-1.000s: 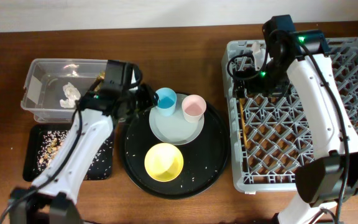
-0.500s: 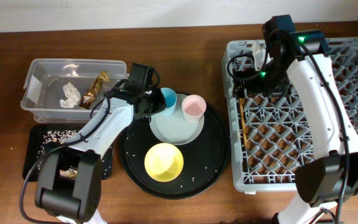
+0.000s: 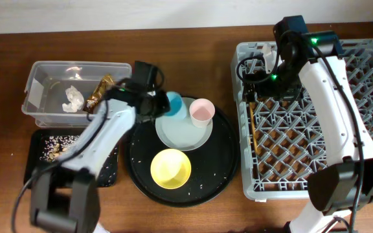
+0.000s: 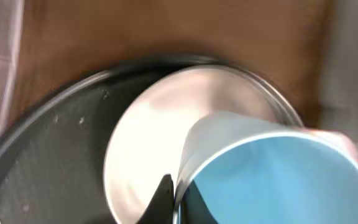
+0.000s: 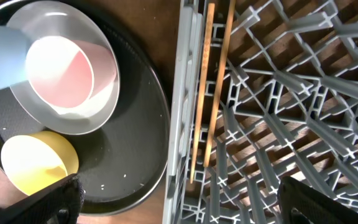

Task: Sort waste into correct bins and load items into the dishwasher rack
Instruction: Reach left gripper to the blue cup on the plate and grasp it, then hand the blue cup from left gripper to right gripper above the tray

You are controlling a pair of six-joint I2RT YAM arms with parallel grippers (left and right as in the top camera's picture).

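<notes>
My left gripper is shut on the rim of the light-blue cup, one finger inside and one outside; the cup is tilted and lifting off the grey-green plate. The pink cup sits on the plate and the yellow bowl sits in front of it. My right gripper is open and empty above the left edge of the dishwasher rack, where the chopsticks lie. The tissue and foil wrapper lie in the clear tub.
The plate, pink cup and bowl rest on a large round black tray with scattered rice grains. The shallow black tray, in front of the tub, holds food scraps and rice. The rack fills the right side of the table.
My left gripper left the foil wrapper in the clear tub, moved right to the light-blue cup and closed on its rim. The right arm has not moved.
</notes>
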